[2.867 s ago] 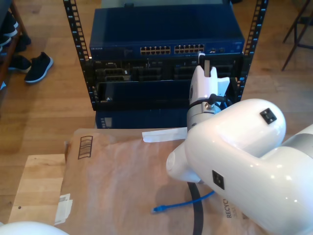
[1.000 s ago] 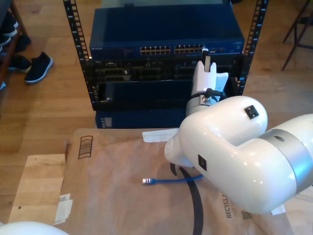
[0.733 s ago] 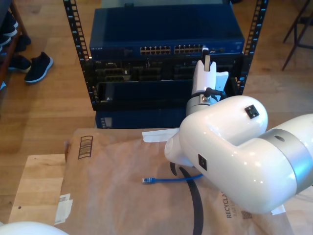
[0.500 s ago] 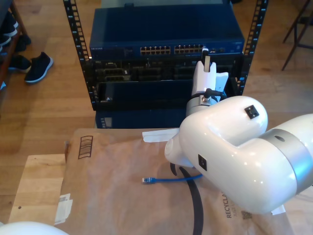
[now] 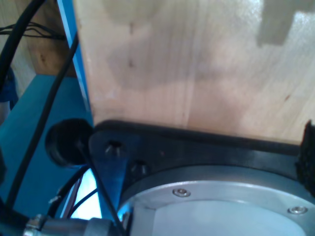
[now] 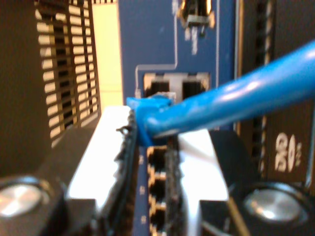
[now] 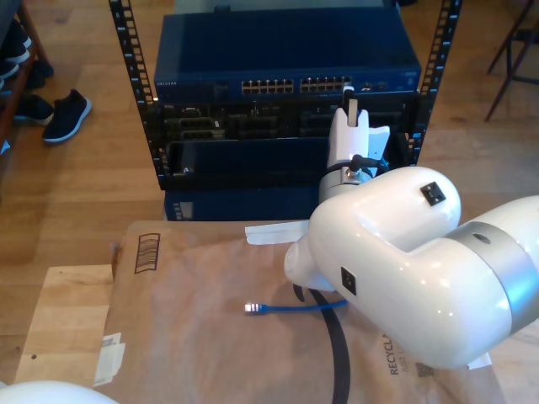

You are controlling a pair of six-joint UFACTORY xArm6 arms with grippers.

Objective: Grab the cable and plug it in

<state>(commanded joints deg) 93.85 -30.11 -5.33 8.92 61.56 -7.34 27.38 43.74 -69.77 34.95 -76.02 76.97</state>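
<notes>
My second gripper is holding the cable just behind its blue plug, fingers clenched on it, right at the switch's port row. Insertion is the step in hand; next the plug probably needs lining up with one socket and pressing straight in. In the exterior view, the cable's other end is lying on the paper-covered worktop. My first gripper's fingers: cannot tell.

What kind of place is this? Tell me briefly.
Probably a lab or workshop set up for network-cabling trials: a rack-mounted switch with rows of ports stands on a wooden floor, and a blue cable lies on a paper-covered table.
</notes>
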